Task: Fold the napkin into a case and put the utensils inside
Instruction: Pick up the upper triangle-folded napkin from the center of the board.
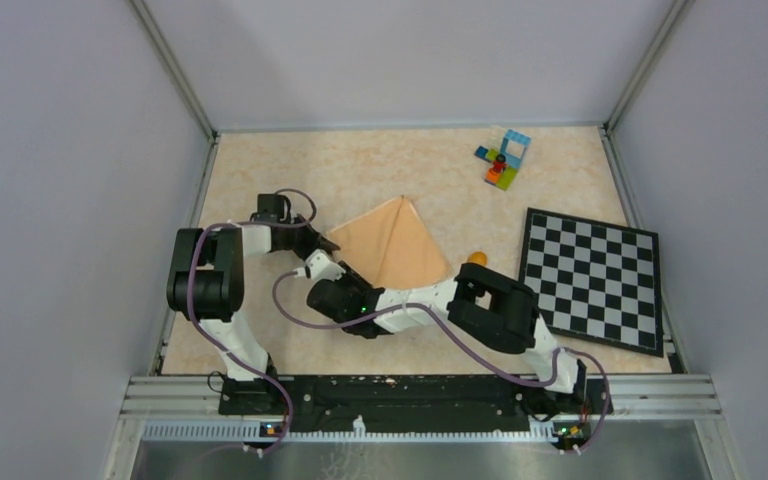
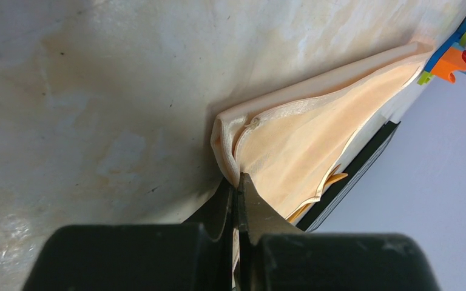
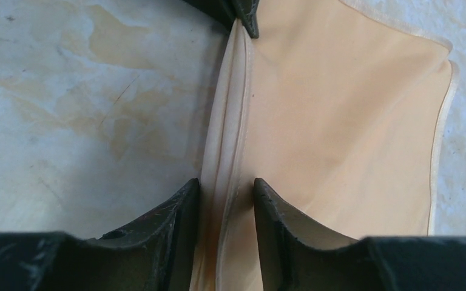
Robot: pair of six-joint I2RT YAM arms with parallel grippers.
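Observation:
The peach-tan napkin [image 1: 395, 245] lies folded over in a rough triangle on the table. My left gripper [image 1: 322, 240] is shut on the napkin's folded left corner [image 2: 227, 142]; its jaws [image 2: 238, 182] pinch the cloth tight. My right gripper [image 1: 318, 268] is just in front of it. Its fingers [image 3: 226, 188] are apart and straddle the napkin's doubled edge [image 3: 224, 121] without pinching it. One orange utensil end [image 1: 476, 258] peeks out by the right arm's elbow. An orange piece [image 2: 335, 178] shows under the napkin's far edge. I cannot tell spoon from knife.
The black-and-white checkered board [image 1: 592, 278] lies at the right, its dark edge also in the left wrist view [image 2: 364, 163]. Multicoloured toy bricks [image 1: 503, 155] sit at the back right. Grey walls enclose the table on three sides.

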